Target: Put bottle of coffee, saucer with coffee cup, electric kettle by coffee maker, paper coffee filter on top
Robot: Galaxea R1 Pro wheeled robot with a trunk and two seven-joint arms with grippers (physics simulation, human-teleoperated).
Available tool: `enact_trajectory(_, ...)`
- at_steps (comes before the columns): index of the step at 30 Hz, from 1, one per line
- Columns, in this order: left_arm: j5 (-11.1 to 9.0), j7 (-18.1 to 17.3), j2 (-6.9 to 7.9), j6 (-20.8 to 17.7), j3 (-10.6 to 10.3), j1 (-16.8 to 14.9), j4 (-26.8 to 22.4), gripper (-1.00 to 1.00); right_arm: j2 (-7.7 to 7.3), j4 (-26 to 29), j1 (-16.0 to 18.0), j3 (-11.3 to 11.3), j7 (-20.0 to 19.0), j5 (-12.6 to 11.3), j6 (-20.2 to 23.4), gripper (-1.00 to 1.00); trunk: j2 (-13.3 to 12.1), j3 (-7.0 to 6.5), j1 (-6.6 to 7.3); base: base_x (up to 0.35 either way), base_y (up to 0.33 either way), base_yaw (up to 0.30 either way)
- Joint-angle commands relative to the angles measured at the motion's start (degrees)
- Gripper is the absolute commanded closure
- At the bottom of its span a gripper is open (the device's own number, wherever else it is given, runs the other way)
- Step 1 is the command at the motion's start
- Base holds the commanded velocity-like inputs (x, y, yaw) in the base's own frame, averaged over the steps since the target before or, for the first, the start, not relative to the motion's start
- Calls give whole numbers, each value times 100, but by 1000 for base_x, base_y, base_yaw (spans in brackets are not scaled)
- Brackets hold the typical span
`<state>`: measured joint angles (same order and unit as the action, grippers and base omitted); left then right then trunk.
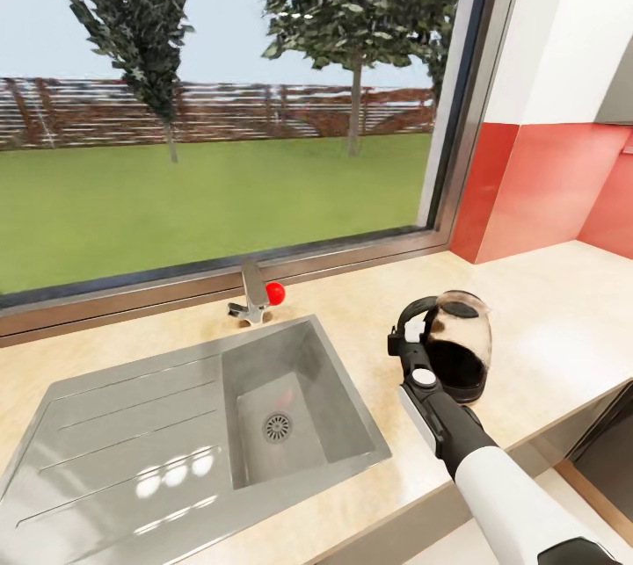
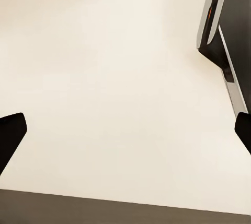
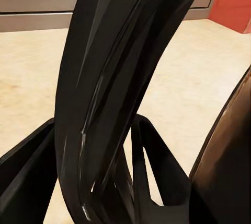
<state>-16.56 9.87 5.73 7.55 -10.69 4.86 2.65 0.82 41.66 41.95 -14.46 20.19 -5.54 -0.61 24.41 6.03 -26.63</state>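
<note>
The electric kettle [image 1: 459, 344], a glass body on a dark base with a black loop handle [image 1: 410, 315], stands upright on the beige countertop [image 1: 545, 301] right of the sink. My right gripper [image 1: 407, 344] is shut on that handle. In the right wrist view the black handle [image 3: 104, 78] runs between the two fingers [image 3: 26, 166], with the kettle's brownish body [image 3: 225, 151] beside it. My left gripper [image 2: 126, 132] is open over a pale cream surface, with nothing between its dark fingertips [image 2: 9, 136]. The coffee maker, coffee bottle, filter, saucer and cup are out of view.
A steel sink [image 1: 132, 433] with a drainboard and a faucet [image 1: 252, 293] with a red knob lie left of the kettle. A big window [image 1: 220, 108] runs behind the counter, and a red backsplash [image 1: 545, 187] closes the right corner. A dark appliance edge [image 2: 217, 25] shows in the left wrist view.
</note>
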Motion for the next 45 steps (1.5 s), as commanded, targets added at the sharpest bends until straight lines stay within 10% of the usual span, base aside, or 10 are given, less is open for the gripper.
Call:
enact_trajectory(1,-49,6,-2,27,-47,-3,7,-100,-4,2,6,-26,37,-68,-3,100,11,10,-3,0,0,0)
enact_trajectory(23,-49,4,13,36,-51,148,2,-100,-3,1223,6,-86,-10,-61,187,100,11,10,-3,0,0,0)
enact_trajectory(26,-49,1,14,36,-55,151,6,-100,-11,1374,6,-590,-1000,15,501,100,11,10,-3,0,0,0)
enact_trajectory(31,-49,-2,12,36,-55,162,7,-100,-18,1402,6,-761,-3066,411,535,100,11,10,-3,0,0,0)
enact_trajectory(34,-49,-2,8,36,-56,159,6,-100,-28,1428,5,-767,-3659,472,536,100,11,10,-3,0,0,0)
enact_trajectory(45,-70,10,7,43,-54,158,-8,-100,-243,2056,-23,-825,-3795,717,557,100,11,10,-3,-1,0,0)
